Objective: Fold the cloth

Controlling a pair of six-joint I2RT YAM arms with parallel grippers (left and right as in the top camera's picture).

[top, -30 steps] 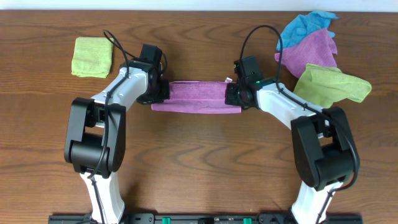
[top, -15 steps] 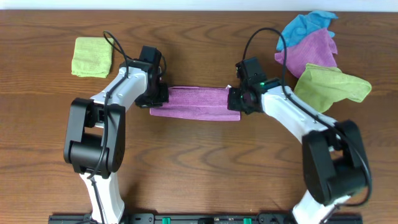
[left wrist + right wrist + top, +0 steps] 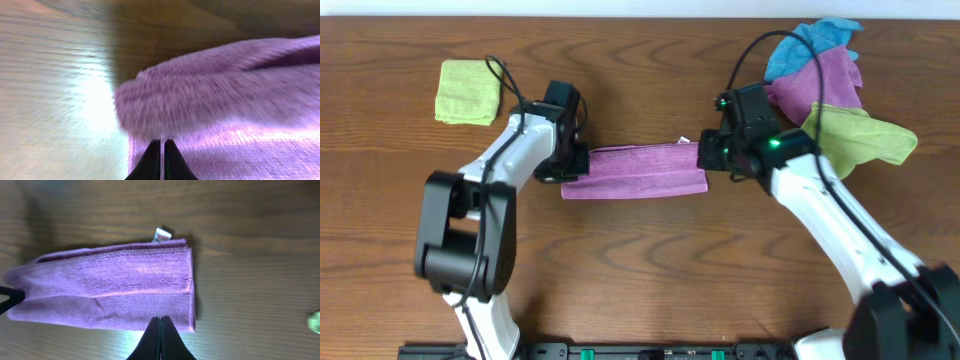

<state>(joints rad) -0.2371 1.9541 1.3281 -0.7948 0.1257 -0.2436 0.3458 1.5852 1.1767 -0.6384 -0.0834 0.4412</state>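
Robot lab, wooden table, two arms

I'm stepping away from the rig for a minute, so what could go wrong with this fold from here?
The left gripper is shut on the bunched left end of the cloth; a pull could drag the strip askew. Its layers' edges look uneven, so another fold may come out crooked. The right gripper is near the pile of other cloths; a swing could snag them.
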